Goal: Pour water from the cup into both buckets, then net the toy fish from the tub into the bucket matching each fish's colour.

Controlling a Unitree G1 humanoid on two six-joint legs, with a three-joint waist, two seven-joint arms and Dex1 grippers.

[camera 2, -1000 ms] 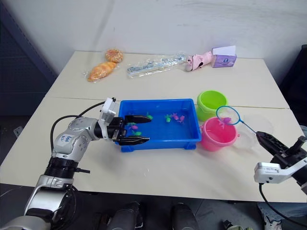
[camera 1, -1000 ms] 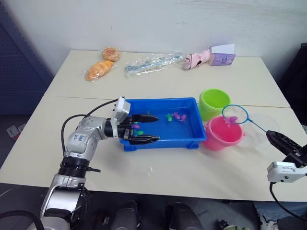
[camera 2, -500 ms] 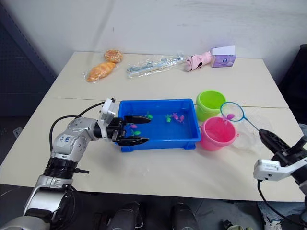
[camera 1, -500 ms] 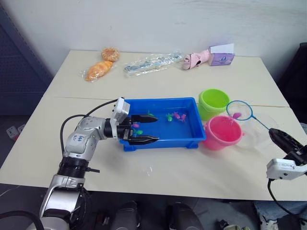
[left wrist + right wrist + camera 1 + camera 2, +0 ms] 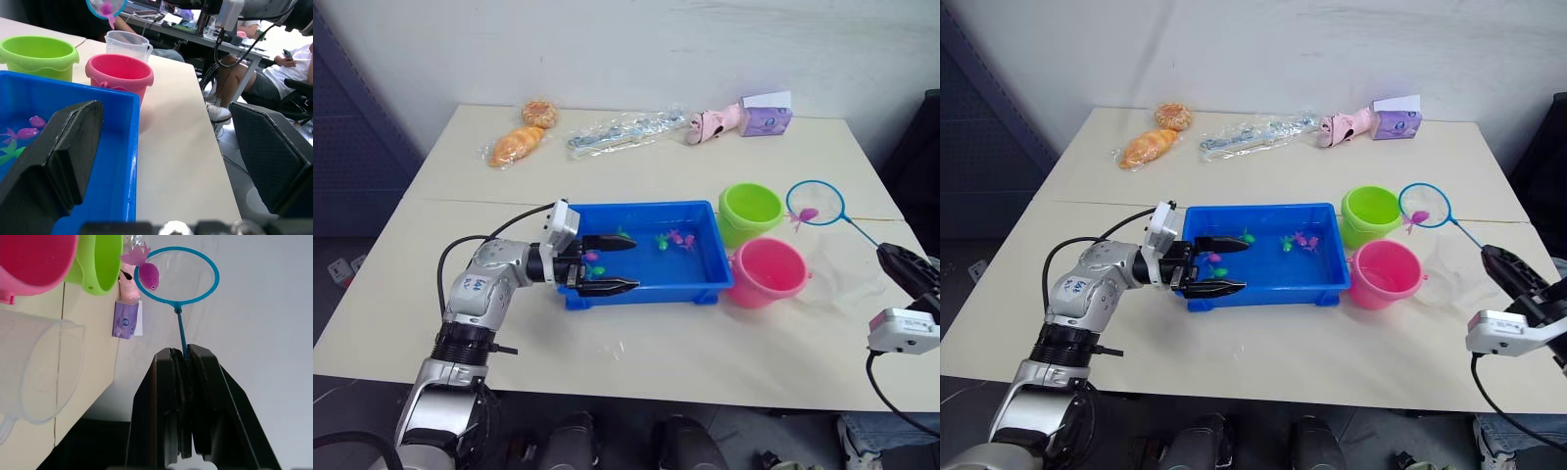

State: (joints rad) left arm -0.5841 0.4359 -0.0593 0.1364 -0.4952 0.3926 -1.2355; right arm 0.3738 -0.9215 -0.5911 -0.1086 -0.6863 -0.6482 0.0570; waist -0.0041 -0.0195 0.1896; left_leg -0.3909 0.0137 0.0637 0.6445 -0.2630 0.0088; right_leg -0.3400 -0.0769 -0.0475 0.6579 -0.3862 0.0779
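The blue tub [image 5: 646,206] holds several pink and green toy fish [image 5: 674,238]. My left gripper [image 5: 633,264] is open, one finger over the tub's left end and the other along its near rim. The lime bucket [image 5: 751,211] and the pink bucket [image 5: 769,272] stand right of the tub, with the clear cup [image 5: 847,269] further right. My right gripper [image 5: 185,355] is shut on the handle of the net [image 5: 815,204]. The net hangs in the air right of the lime bucket, with a pink fish [image 5: 146,271] clinging at its rim.
Two bagged breads [image 5: 517,143], a clear plastic bag [image 5: 626,127], a pink toy [image 5: 715,120] and a purple box [image 5: 767,115] lie along the table's far side. In the left wrist view a seated person [image 5: 274,73] and a cluttered desk sit beyond the table edge.
The net with the pink fish has risen and moved right and away, from above the pink bucket to beside the lime bucket. The left arm has not moved.
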